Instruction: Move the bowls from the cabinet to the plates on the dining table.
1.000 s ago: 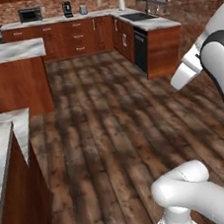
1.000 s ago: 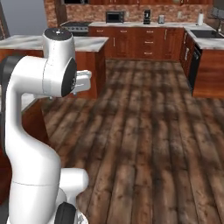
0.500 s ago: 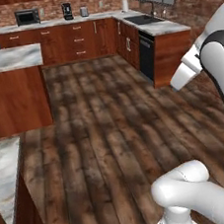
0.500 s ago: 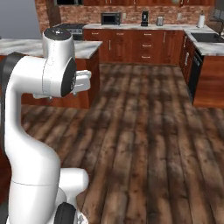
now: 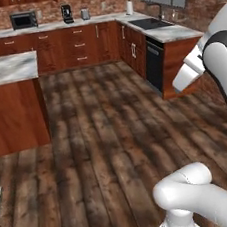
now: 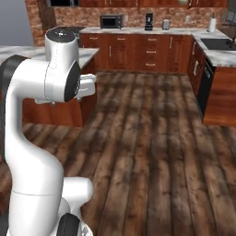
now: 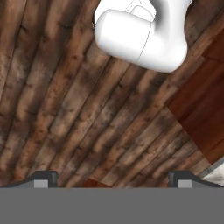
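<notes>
Above plank floor (image 7: 87, 113), fingers (image 7: 41, 178) spread wide, tips cut off

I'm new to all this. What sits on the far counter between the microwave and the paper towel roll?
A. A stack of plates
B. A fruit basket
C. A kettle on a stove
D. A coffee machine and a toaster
D: in the left base view, a dark coffee machine and a small silver toaster stand on the back counter, between the microwave and the white paper towel roll.

Matt dark wood-plank floor (image 5: 103, 137)
</notes>
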Controlling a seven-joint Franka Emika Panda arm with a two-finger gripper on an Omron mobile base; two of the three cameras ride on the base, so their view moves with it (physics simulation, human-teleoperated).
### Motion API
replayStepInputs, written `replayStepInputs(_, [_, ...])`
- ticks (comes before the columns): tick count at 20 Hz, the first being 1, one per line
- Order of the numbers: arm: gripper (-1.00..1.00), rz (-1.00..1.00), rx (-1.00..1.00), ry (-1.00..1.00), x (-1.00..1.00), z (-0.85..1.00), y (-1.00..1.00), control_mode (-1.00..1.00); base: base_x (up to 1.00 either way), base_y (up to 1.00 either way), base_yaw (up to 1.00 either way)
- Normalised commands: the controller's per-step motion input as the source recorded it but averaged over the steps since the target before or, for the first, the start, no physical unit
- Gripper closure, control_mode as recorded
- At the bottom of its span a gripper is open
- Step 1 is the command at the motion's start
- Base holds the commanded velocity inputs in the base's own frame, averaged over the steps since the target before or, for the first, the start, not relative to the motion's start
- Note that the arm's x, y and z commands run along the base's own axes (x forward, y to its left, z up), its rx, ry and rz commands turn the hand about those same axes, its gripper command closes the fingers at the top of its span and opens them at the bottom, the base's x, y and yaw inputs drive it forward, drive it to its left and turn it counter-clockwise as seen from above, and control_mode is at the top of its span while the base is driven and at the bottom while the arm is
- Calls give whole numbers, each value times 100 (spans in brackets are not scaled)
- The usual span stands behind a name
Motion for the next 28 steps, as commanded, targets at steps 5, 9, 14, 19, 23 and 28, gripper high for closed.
replayStepInputs(5, [-100, 0, 0, 0, 0, 0, 0, 100, 100, -31, 0])
replayStepInputs(9, [-100, 0, 0, 0, 0, 0, 0, 100, 100, -30, 0])
replayStepInputs(14, [-100, 0, 0, 0, 0, 0, 0, 100, 100, -26, 0])
replayStepInputs(19, [-100, 0, 0, 0, 0, 0, 0, 100, 100, -25, 0])
replayStepInputs(23, [-100, 0, 0, 0, 0, 0, 0, 100, 100, -25, 0])
replayStepInputs(28, [-100, 0, 0, 0, 0, 0, 0, 100, 100, -24, 0])
